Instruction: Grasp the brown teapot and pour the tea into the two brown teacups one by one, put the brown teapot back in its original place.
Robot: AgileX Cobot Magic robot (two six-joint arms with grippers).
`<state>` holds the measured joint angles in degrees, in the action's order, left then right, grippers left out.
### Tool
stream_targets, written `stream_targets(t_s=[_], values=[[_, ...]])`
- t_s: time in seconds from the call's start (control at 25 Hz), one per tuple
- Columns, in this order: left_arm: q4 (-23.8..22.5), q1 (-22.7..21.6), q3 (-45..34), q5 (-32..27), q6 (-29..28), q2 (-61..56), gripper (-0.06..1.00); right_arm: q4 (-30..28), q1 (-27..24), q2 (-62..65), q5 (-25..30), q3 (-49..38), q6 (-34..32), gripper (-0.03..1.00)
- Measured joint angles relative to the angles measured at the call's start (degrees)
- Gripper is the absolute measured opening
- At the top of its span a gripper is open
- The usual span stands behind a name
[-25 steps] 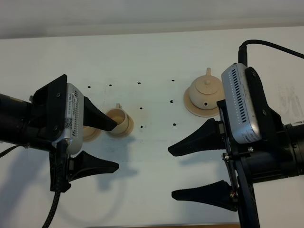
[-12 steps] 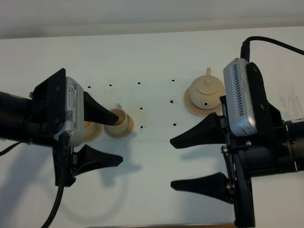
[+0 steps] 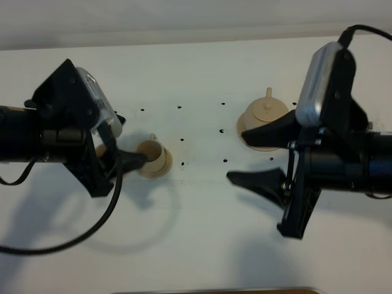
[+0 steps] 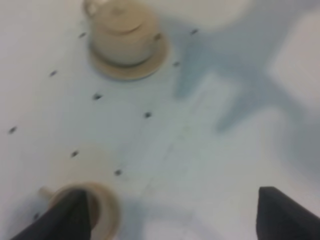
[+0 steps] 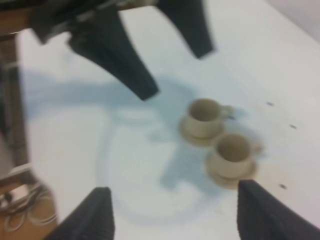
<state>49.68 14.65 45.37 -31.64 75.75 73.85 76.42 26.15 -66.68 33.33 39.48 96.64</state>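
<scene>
- Exterior high view. Flat white table (image 3: 196,245): bare open surface across the near half and the centre, rows of small dark dots mid-table, and a far edge meeting a pale wall.
- Squat round pale tan clay teapot with knobbed lid (image 3: 264,115): right of centre, upright on a wide flat tan saucer disc (image 3: 241,128). A short projection points to the far edge, so the long axis runs near-to-far.
- Right gripper (image 3: 237,156): jaws wide and empty. One finger crosses the disc's near rim in view; contact cannot be told.
- Small pale tan cylindrical teacup (image 3: 153,156): left of centre, upright on a small tan saucer (image 3: 164,166).
- Left gripper (image 3: 131,162): one fingertip just beside that teacup; its spread cannot be read here.
- Left wrist view. The left gripper's jaws are wide with nothing between. One finger partly hides the teacup. The teapot lies well beyond, matte and smooth, its projection reading as a loop.
- Right wrist view, blurred. The right gripper's fingers are spread. A second matching teacup (image 5: 205,112) stands just beside the first, both handles pointing the same way.
</scene>
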Motion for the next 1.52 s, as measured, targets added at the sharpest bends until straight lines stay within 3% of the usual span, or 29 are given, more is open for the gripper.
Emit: stream_targets(t_s=[0.2, 0.4, 0.52, 0.68, 0.84, 1.0, 1.32, 1.52], values=[[-4.4, -1.6, 0.7, 6.5, -8.8, 0.6, 0.69, -2.0, -8.2, -0.3, -0.3, 2.3, -7.4, 0.49], [-6.4, -9.6, 3.6, 7.6, -18.3, 1.6, 0.69, -2.9, -15.5, -2.5, -0.5, 4.5, -12.9, 0.49], [-11.7, -14.3, 4.6, 6.6, -24.6, 1.6, 0.69, -5.2, -17.9, -3.4, -1.1, 5.2, -15.7, 0.49], [-23.9, -19.6, 6.2, 3.6, -37.5, 1.2, 0.69, -9.1, -19.3, -3.6, -2.5, 6.2, -20.1, 0.49], [-35.3, -20.3, 6.4, 0.8, -47.0, -3.0, 0.69, -12.5, -19.4, -3.9, -2.6, 6.9, -24.2, 0.49], [-42.5, -20.3, 6.7, -1.7, -54.0, -10.3, 0.69, -13.8, -19.4, -4.1, -3.6, 7.1, -25.9, 0.49], [-54.8, -20.3, 6.7, -10.0, -67.6, -22.0, 0.69, -16.4, -19.4, -7.3, -3.7, 10.4, -29.6, 0.49], [-56.8, -20.3, 6.7, -16.1, -71.7, -27.1, 0.69, -18.7, -19.4, -10.2, -3.9, 11.3, -31.6, 0.49]])
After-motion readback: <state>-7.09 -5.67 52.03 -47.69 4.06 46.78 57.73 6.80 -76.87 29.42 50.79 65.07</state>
